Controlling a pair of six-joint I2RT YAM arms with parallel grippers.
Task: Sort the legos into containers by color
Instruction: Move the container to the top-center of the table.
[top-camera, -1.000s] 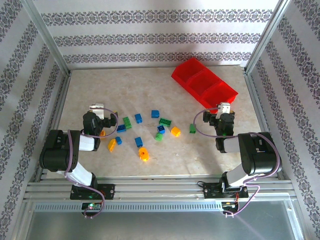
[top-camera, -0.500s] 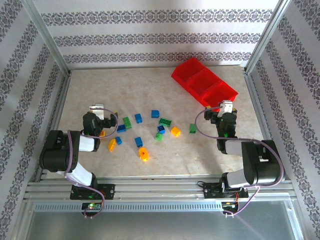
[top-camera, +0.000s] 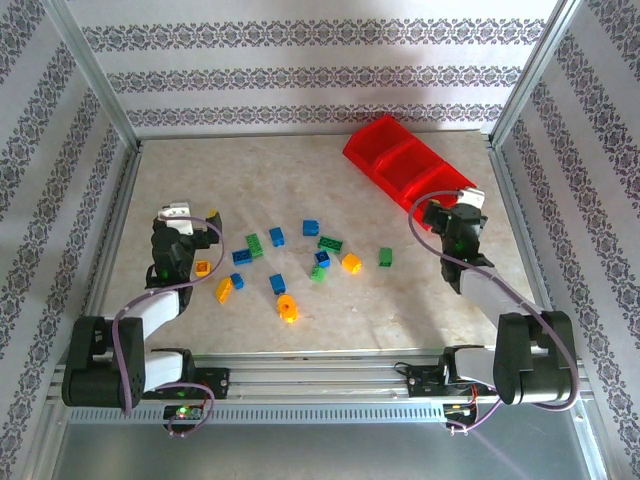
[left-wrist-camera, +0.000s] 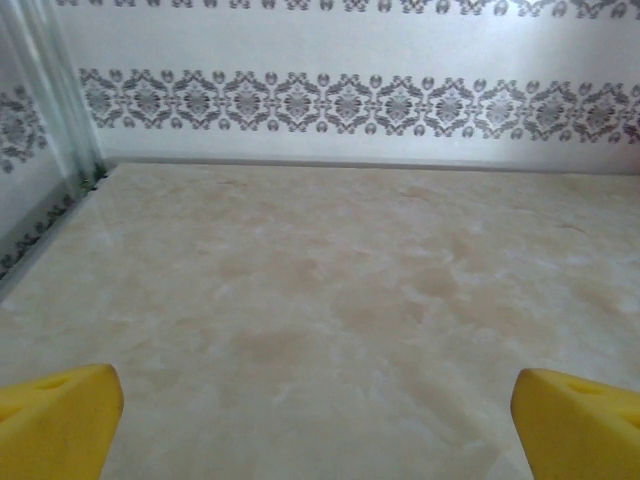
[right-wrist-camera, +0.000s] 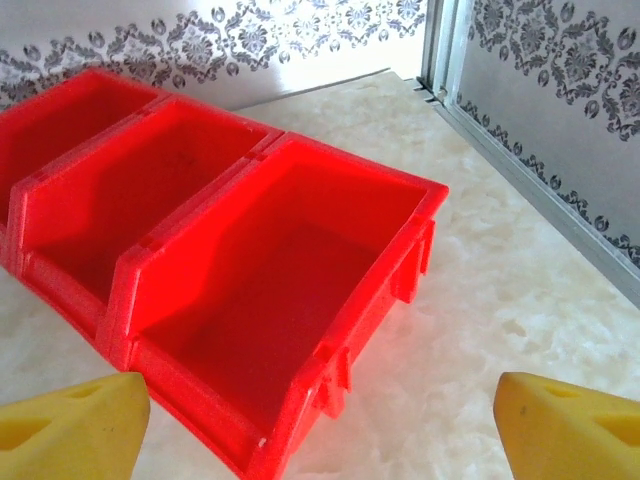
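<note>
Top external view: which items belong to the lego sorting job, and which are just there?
Job: small green studded plastic bricks, blue bricks, yellow-orange bricks; long red three-compartment plastic tray.
Not job: beige marble-look tabletop, patterned wallpaper walls, aluminium frame rails.

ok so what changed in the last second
Both arms stretched out: the right claw swung forward and right to the near end of the tray, the left claw forward and a bit left. Both are open and empty. The bricks and tray stayed put.
</note>
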